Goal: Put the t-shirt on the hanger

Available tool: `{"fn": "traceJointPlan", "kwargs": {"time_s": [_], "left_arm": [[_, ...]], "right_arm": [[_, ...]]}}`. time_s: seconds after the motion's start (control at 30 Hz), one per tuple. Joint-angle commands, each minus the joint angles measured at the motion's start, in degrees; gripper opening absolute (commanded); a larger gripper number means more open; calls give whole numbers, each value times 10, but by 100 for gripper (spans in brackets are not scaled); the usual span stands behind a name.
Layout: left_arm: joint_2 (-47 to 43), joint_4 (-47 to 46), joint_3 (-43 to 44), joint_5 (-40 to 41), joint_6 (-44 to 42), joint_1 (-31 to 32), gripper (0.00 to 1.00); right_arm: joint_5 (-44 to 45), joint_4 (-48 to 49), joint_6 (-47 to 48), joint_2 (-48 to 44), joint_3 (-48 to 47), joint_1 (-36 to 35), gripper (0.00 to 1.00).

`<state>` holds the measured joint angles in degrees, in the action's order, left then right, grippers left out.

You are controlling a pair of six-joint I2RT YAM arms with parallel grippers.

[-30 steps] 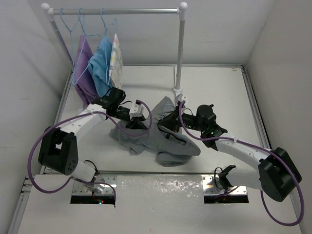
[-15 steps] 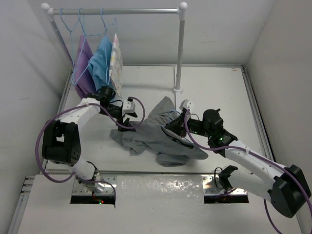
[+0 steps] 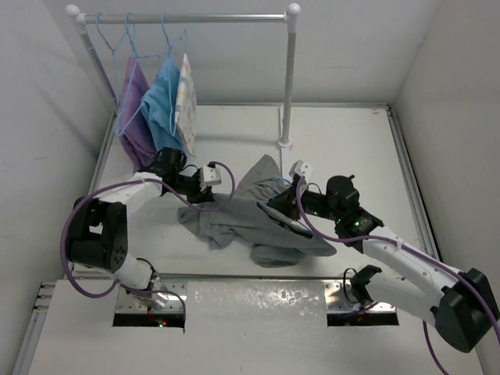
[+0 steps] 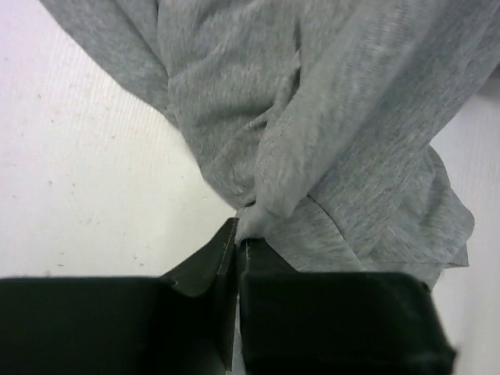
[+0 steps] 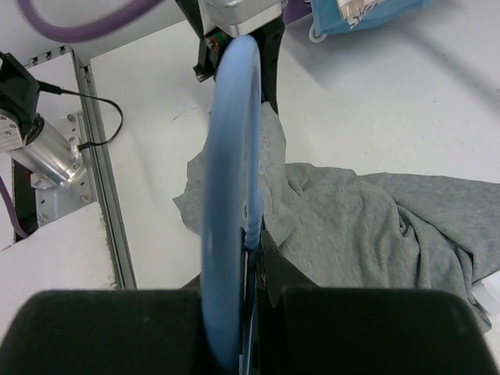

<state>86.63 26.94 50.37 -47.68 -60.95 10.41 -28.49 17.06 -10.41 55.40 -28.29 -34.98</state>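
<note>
Grey t-shirt [image 4: 328, 117] pinched by left tool [image 4: 237, 248]; hanger [image 5: 230, 156] in right tool [image 5: 255, 262].

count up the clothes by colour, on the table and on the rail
grey t-shirt: 1
purple garment: 1
blue garment: 1
white patterned garment: 1
total: 4

Hung garments [image 3: 160, 103] on white rack [image 3: 291, 78]
</note>
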Motion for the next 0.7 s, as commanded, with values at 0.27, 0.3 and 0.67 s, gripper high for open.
{"fn": "traceJointPlan", "kwargs": {"time_s": [0.27, 0.3, 0.67], "left_arm": [[-1, -109, -26, 70, 77, -36, 0], [-1, -112, -26, 72, 79, -42, 0], [27, -145, -24, 125, 99, -45, 0]], "right_arm": [[12, -45, 33, -67, -2, 4, 0], [15, -54, 36, -71, -2, 4, 0], [22, -142, 65, -108, -31, 5, 0]]}}
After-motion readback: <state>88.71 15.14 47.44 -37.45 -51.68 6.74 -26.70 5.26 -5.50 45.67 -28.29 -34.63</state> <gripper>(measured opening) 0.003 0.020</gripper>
